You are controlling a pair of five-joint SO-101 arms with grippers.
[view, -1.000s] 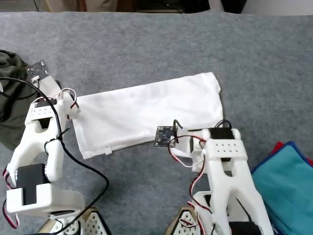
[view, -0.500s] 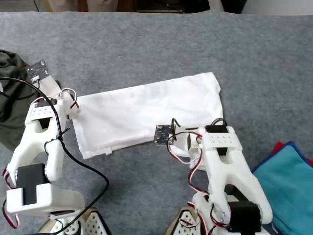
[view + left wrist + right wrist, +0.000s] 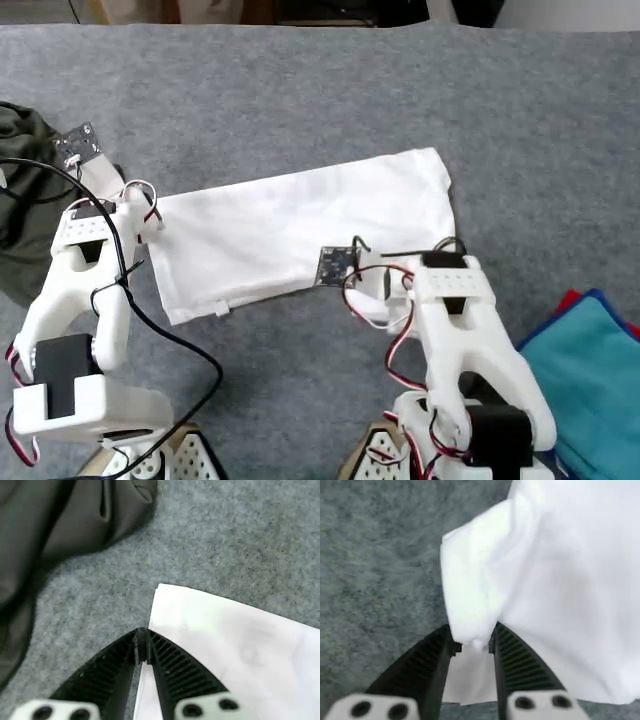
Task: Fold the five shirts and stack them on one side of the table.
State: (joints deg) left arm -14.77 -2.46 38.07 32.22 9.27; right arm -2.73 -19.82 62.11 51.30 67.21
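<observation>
1. High view, white shirt [image 3: 300, 225]: lies as a long, flattened band on the grey table [image 3: 300, 90]. It runs from one gripper's fingers to the other's, held at both ends.
2. Left gripper [image 3: 143, 645]: fingers drawn tight together, with the shirt's edge pinched between the tips. The shirt's corner sits just beyond the fingertips. The rest of the cloth spreads away to one side of them, flat on the table.
3. Right gripper [image 3: 472, 641]: fingers narrow, clamped on a bunched fold at the shirt's edge. The fold bulges just past the fingertips. The broad body of the shirt lies beyond them and off to one side. A strip of the cloth also shows between the two fingers, back toward the wrist.
4. Dark olive garment [image 3: 50, 520]: crumpled, lying beyond the left fingertips on the side away from the shirt. Bare grey table separates it from the shirt's corner.
5. Blue cloth [image 3: 585, 370]: lies on the table well apart from the right gripper's fingers, on the side away from the shirt.
6. Red cloth [image 3: 567, 300]: a thin edge shows from under the blue cloth, on the side nearer the right fingers.
</observation>
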